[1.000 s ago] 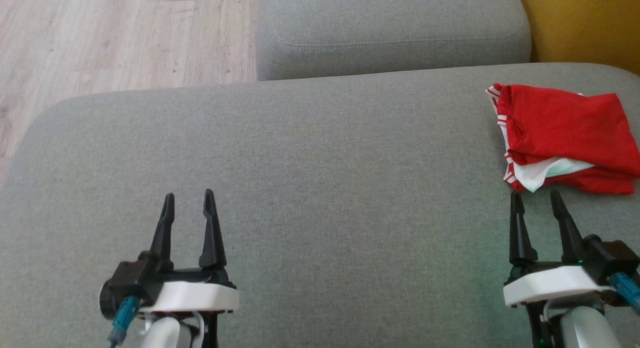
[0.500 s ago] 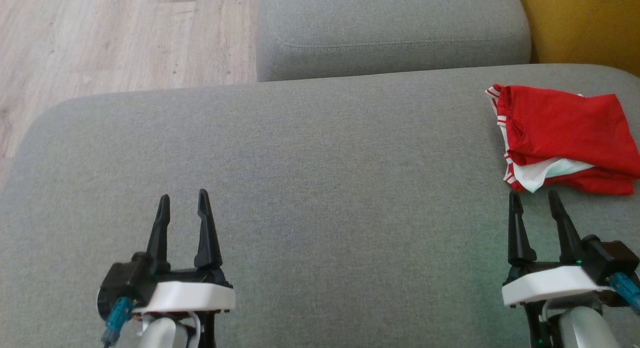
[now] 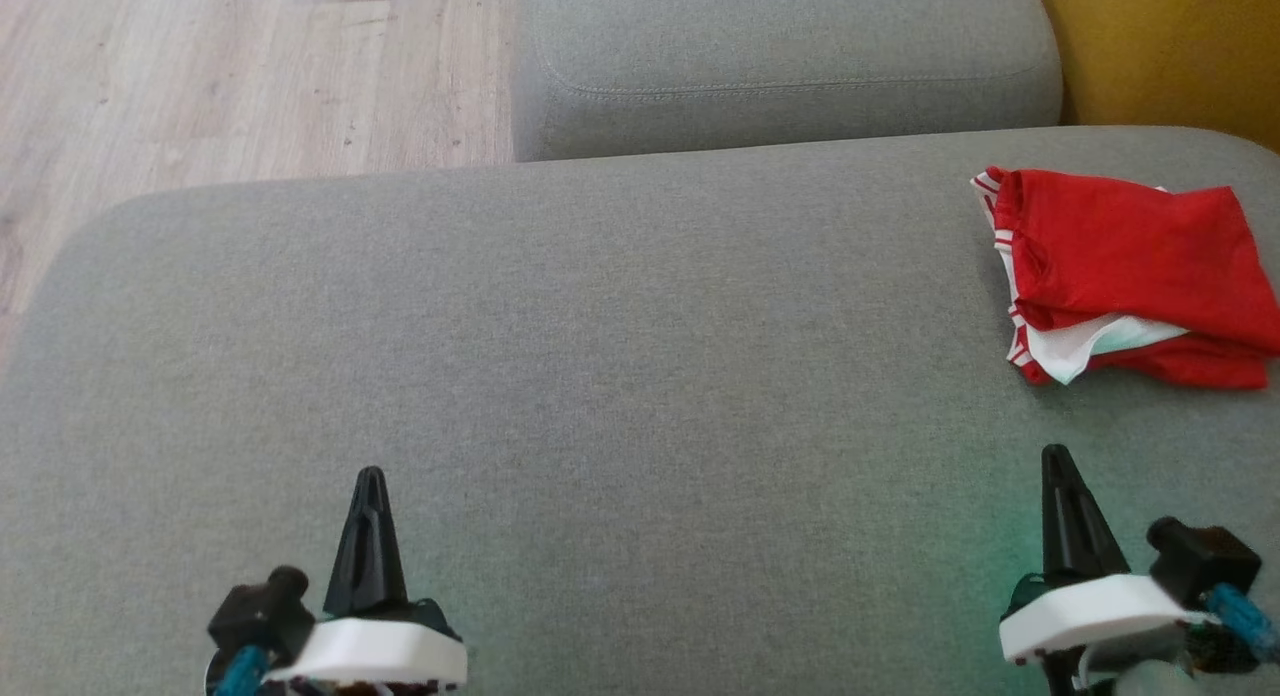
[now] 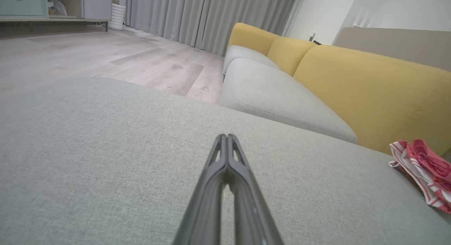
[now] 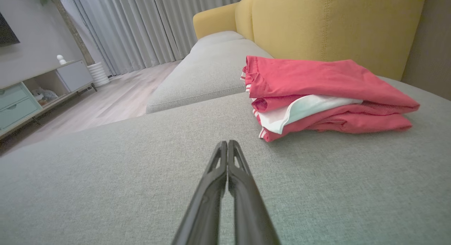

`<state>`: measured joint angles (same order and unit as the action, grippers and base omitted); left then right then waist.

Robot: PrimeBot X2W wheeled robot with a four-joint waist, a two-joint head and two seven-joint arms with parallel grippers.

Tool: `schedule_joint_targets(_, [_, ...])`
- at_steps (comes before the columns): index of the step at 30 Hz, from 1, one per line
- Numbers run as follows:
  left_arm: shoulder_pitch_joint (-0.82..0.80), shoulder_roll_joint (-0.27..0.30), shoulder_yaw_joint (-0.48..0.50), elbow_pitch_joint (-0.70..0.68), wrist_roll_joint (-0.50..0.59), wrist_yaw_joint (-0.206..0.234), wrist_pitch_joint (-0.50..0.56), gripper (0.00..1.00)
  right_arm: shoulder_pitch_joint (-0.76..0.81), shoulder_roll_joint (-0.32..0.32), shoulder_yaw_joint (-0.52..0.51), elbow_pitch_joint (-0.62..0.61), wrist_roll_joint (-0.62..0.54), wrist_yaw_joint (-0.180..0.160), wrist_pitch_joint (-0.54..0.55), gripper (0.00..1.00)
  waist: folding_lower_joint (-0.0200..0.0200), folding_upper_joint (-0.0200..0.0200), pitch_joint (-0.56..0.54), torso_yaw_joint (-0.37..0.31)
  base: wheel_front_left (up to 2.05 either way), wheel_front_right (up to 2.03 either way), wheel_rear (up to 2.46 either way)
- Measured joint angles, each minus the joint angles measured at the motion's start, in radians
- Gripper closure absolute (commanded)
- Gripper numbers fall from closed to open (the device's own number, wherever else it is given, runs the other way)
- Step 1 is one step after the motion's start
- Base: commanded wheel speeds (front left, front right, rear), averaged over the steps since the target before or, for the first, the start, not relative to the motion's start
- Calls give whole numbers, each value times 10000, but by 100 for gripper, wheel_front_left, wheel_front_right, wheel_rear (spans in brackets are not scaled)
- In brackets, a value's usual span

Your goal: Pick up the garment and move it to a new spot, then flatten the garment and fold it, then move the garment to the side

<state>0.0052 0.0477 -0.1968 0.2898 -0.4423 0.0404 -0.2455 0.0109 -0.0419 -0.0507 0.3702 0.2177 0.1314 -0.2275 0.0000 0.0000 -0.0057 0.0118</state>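
From the right wrist: curtains [image 5: 141,26] and cabinet [image 5: 31,97] beyond garment [image 5: 327,83]

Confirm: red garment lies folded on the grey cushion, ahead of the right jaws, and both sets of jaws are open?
Wrong on the jaws: both sets are shut, not open. Each wrist view shows its fingers pressed together. The rest holds: red garment lies folded on the grey cushion, ahead of the right jaws.
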Motion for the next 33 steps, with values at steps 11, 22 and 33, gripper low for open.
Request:
schedule_joint_targets(11, [-11,8,167,-8,-970,-142,337,100,-1,2,-42,-67,1143,0,267,100,0,0,8,-10,0,0,0])
schedule_joint_targets(22, [-22,13,407,-10,-2038,-244,610,100,-3,2,-127,-157,2410,0,533,100,0,0,15,-21,0,0,0])
schedule_joint_targets(33, [-111,15,677,-17,-3103,-418,963,100,-28,2,-196,-228,3674,0,874,100,0,0,24,-32,0,0,0])
